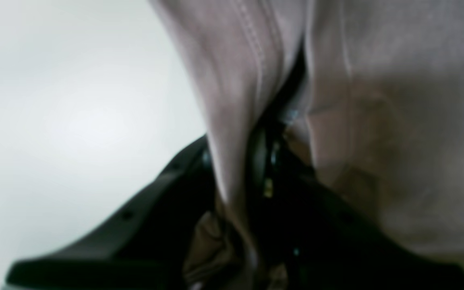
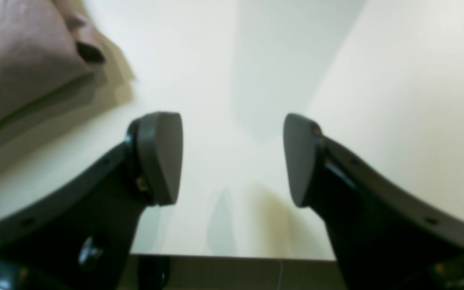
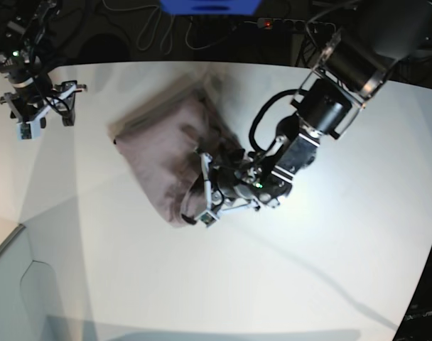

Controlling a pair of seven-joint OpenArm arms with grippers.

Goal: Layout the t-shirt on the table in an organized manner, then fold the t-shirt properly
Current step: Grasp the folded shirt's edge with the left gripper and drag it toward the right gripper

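The t-shirt (image 3: pixel 170 153) lies in a folded mauve-grey bundle on the middle of the white table (image 3: pixel 322 270). My left gripper (image 3: pixel 203 197) reaches in at the bundle's near right edge. In the left wrist view a fold of the t-shirt (image 1: pixel 397 121) with a stitched hem runs between the dark fingers (image 1: pixel 147 225), so the left gripper (image 1: pixel 252 169) is shut on the cloth. My right gripper (image 3: pixel 44 119) hovers over the table's far left corner, away from the shirt. Seen from its wrist, the right gripper (image 2: pixel 230 159) is open and holds nothing, with a bulge of the t-shirt (image 2: pixel 18 60) at the upper left.
Cables and a blue object (image 3: pixel 209 6) lie beyond the table's far edge. The table's edge (image 2: pixel 232 256) shows just below the right gripper. A pale lower surface (image 3: pixel 17 284) sits past the near left corner. White tabletop surrounds the bundle.
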